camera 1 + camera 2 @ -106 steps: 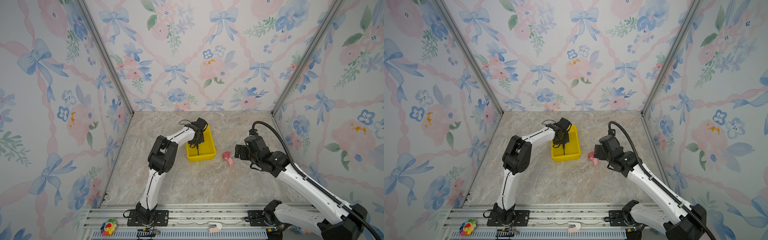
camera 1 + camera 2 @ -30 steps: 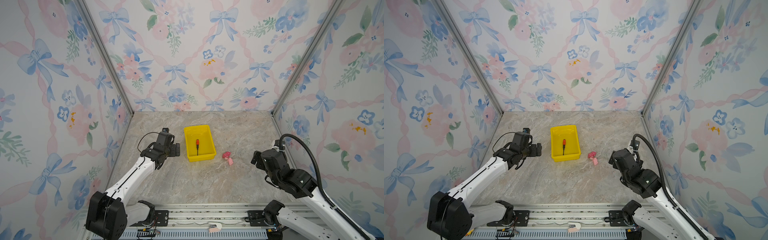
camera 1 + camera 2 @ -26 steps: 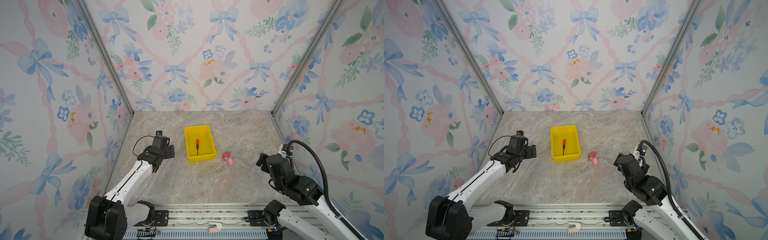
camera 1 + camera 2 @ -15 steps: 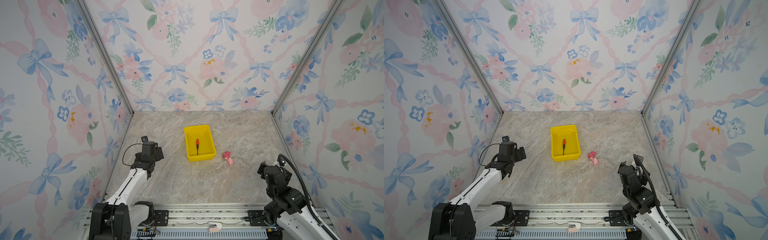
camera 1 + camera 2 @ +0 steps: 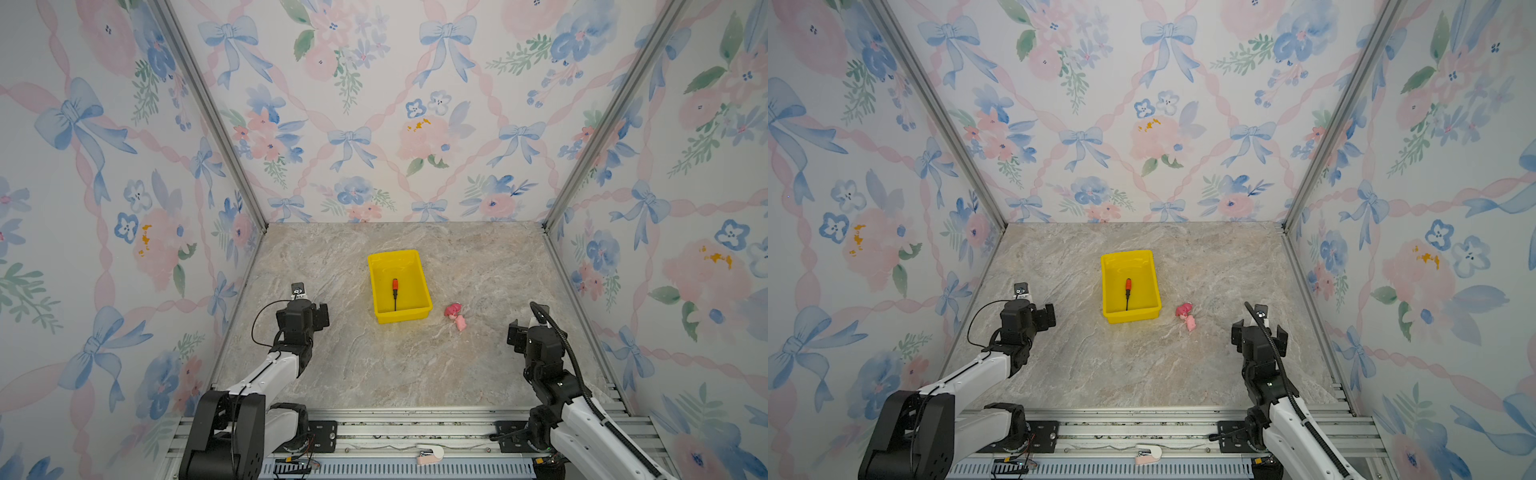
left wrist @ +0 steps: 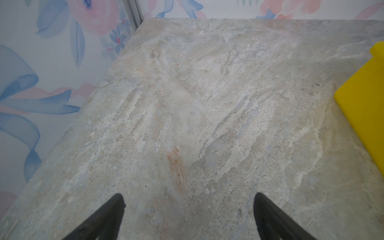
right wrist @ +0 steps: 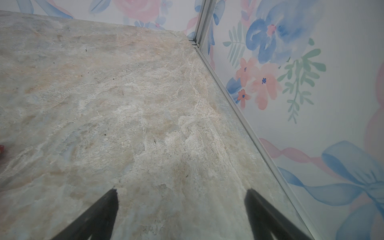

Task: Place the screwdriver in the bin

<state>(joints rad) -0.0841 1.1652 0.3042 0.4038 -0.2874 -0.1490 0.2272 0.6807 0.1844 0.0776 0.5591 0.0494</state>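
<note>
Inside the bin (image 5: 401,316), the screwdriver (image 5: 395,291) lies lengthwise, handle rearward; the left end effector (image 6: 188,197), nearer, and the right end effector (image 7: 181,191) sit well away, jaws apart, empty.

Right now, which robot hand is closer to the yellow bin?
Left. The left gripper is left of the bin; the right gripper is farther right, beyond the pink toy.

Lab robot cell: floral-papered walls (image 5: 374,104), aluminium frame (image 5: 209,108), marbled tabletop (image 5: 395,365).
</note>
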